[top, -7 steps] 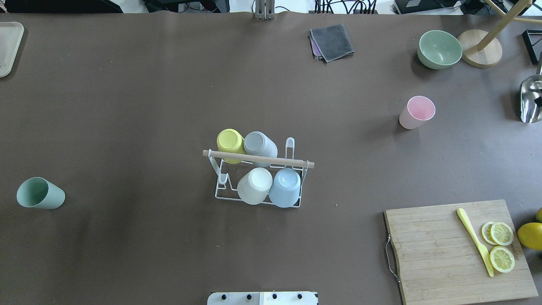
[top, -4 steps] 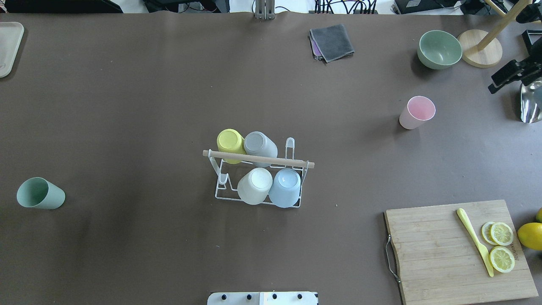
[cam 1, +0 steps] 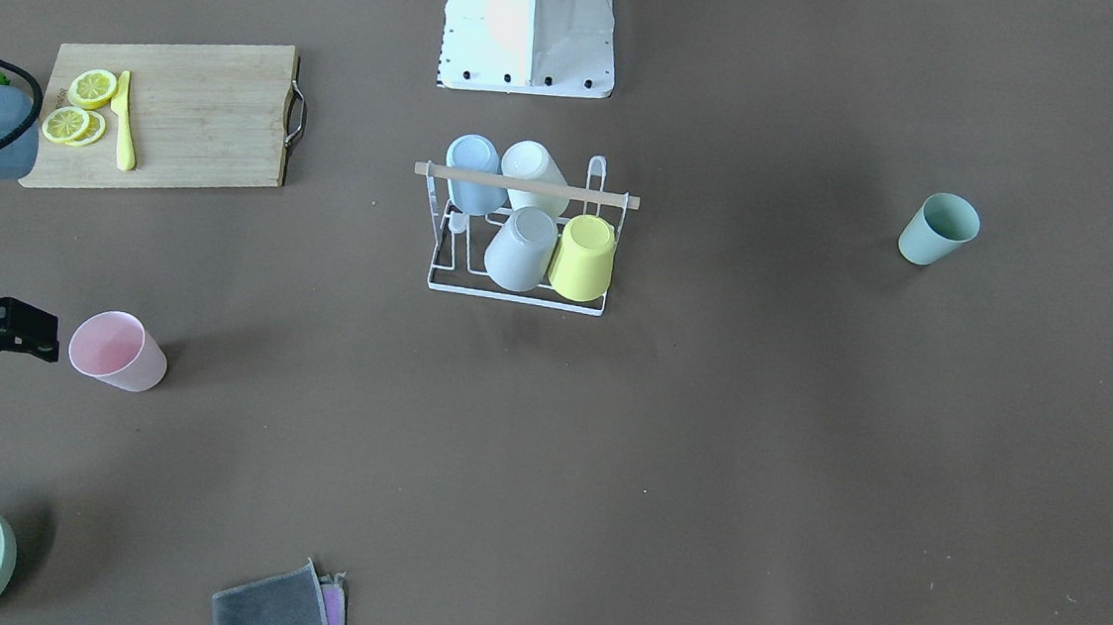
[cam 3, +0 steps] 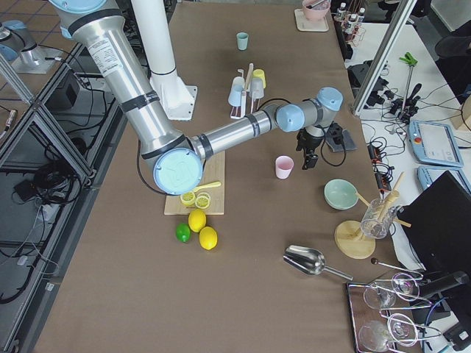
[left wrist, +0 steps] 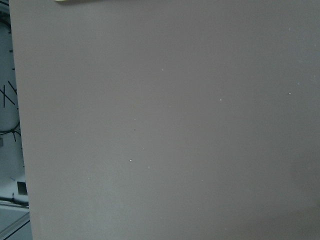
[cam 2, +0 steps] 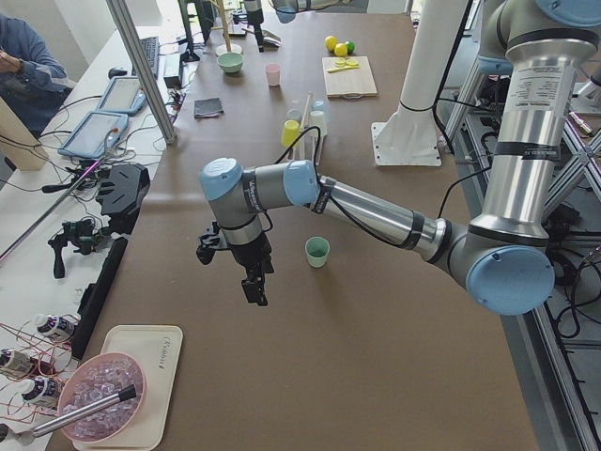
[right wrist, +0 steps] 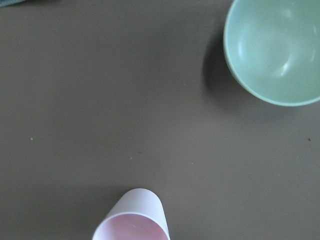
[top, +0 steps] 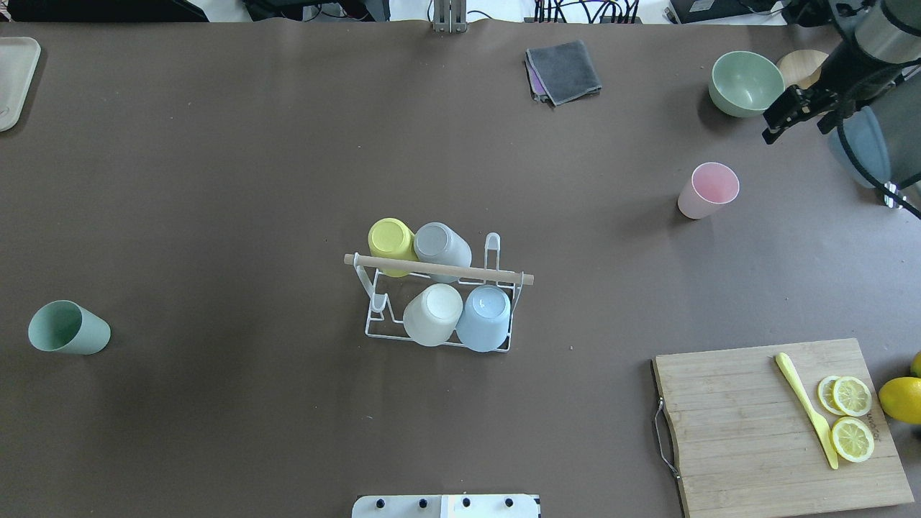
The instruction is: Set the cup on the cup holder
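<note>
On the brown worktop (top: 216, 144) the cup holder (top: 439, 270) stands in the middle, with four cups (top: 432, 314) upturned on its prongs. The pink cup (top: 708, 189) stands upright, well off to my right. My right pincer (top: 776, 119) hangs near it, spread and empty. My left pincer (cam 2: 252, 287) is spread.

The white wire cup holder (cam 1: 615, 199) stands mid-tabletop (cam 1: 757, 418) with 4 upturned cups on its prongs. The blue cup (cam 1: 473, 172) and white cup (cam 1: 533, 172) are on its robot-base side, the grey cup (cam 1: 520, 248) and yellow cup (cam 1: 584, 258) on the other. Well apart at view-right stands a green cup (cam 1: 938, 229). Well apart at view-left is a pink cup (cam 1: 116, 350), with the right hand (cam 1: 46, 334) just beside it, not touching.
</note>
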